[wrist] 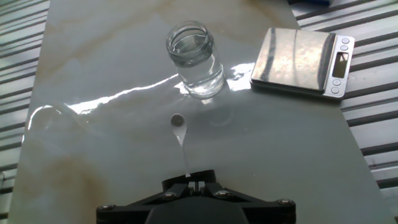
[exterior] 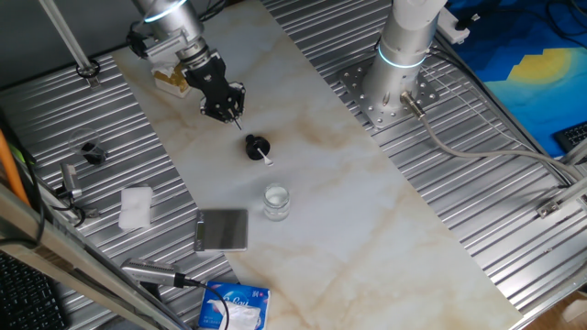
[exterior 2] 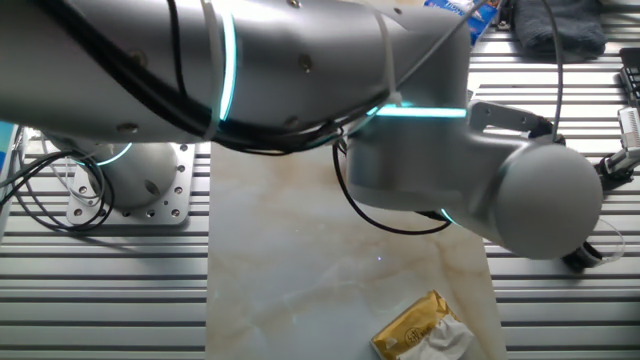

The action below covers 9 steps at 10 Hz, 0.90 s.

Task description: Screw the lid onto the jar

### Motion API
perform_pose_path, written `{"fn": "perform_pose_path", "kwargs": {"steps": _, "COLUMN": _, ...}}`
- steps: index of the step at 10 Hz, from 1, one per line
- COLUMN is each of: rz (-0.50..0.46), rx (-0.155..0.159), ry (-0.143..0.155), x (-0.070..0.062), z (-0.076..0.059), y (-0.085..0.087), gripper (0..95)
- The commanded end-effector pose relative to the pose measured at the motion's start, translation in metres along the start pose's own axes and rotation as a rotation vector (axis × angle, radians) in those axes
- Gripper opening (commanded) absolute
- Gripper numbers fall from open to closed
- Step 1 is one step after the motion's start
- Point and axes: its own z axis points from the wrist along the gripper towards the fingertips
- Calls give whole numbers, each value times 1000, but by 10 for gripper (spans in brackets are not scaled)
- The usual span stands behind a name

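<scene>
Jaws (wrist: 191, 182) (nearly shut), jar (wrist: 195, 60) beyond

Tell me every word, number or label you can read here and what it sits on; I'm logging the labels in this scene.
No text can be read.
Blue-and-white packet: pale script lettering, too blurred to read.
Grey scale: the display and button marks are too small to read.
Gold packet: no print can be made out.

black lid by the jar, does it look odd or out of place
Yes. The small round black lid lies on its side on the marble table, its white bit pointing toward the small clear glass jar. The jar stands upright, open and apart from it. The gripper hangs above the lid.
</scene>
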Motion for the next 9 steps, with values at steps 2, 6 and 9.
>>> {"fn": "perform_pose_path", "kwargs": {"steps": 2, "rz": 20, "rx": -9, "ry": -6, "x": 0, "z": 1, "y": -1, "gripper": 0}}
{"fn": "perform_pose_path", "kwargs": {"steps": 6, "rz": 56, "rx": -22, "ry": 10, "x": 0, "z": 1, "y": -1, "gripper": 0}}
{"fn": "perform_pose_path", "kwargs": {"steps": 9, "rz": 66, "rx": -37, "ry": 30, "x": 0, "z": 1, "y": -1, "gripper": 0}}
